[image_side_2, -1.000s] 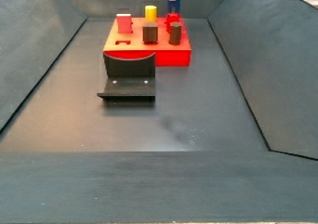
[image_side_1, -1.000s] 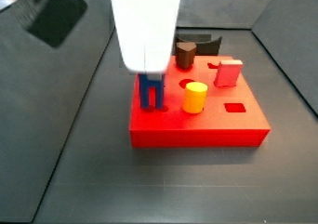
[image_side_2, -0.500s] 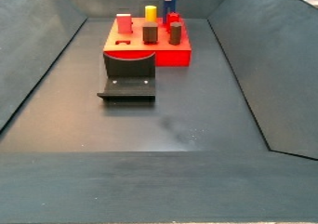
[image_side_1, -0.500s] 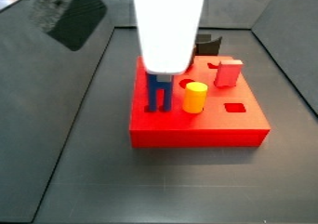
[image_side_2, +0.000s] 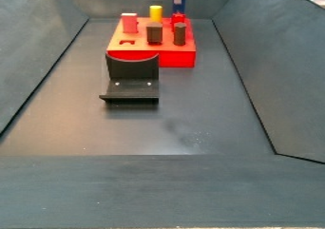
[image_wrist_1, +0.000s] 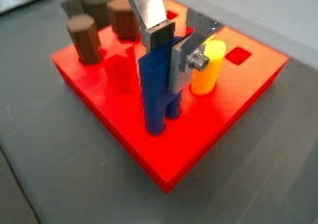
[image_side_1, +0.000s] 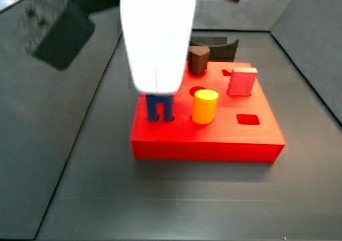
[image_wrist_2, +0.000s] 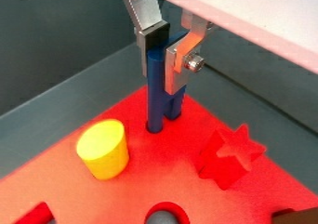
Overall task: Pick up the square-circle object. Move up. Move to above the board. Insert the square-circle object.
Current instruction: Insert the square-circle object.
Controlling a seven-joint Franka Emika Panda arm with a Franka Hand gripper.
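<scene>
claw (image_wrist_1: 172, 44): closed on blue peg (image_wrist_1: 156, 93), gripping its top | peg: upright, foot on red board (image_wrist_1: 187, 149) beside yellow cylinder (image_wrist_1: 207, 67) | side view: centre-left of frame

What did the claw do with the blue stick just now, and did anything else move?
The claw has gone lower over the board, pushing the square-circle object down so less of it shows in a side view. In both wrist views its foot sits in the board, with the silver fingers at its top. The yellow cylinder and the other pegs shifted slightly with the board; the fixture stayed put.
</scene>
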